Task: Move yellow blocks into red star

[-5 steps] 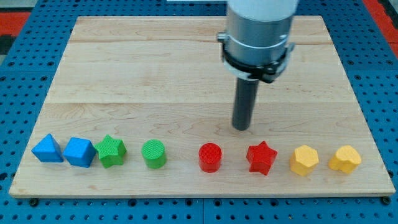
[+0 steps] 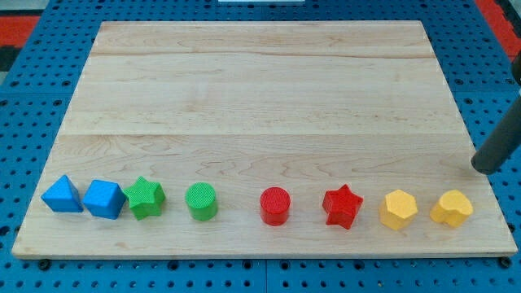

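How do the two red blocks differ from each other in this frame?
Shape: the red star has points around its outline, while the red cylinder is round with a flat circular top.
Place: the red star sits toward the view's right, next to a yellow block; the red cylinder sits toward the view's left, nearer the green cylinder.
Both are the same red, stand in the bottom row, and touch nothing. My tip is far from both.

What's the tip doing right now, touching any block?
My tip: no hand, holds nothing; at the view's right edge, above-right of the rightmost yellow block, touching no block.
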Available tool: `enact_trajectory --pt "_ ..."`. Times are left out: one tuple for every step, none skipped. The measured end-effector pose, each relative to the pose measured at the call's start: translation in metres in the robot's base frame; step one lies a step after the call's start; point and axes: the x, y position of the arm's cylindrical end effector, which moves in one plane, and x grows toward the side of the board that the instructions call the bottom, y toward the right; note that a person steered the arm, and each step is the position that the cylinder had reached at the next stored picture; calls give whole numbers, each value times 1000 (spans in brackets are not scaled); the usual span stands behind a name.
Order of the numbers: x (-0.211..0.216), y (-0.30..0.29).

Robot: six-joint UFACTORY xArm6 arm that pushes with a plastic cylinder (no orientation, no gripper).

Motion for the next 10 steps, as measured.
enact_trajectory --pt "0 0" --pt "0 1" --pt "0 14" --pt "2 55" --pt "2 55" --pt "37 47" --pt "76 -18" --pt "79 -53" --pt "77 -108" --pt "77 -164"
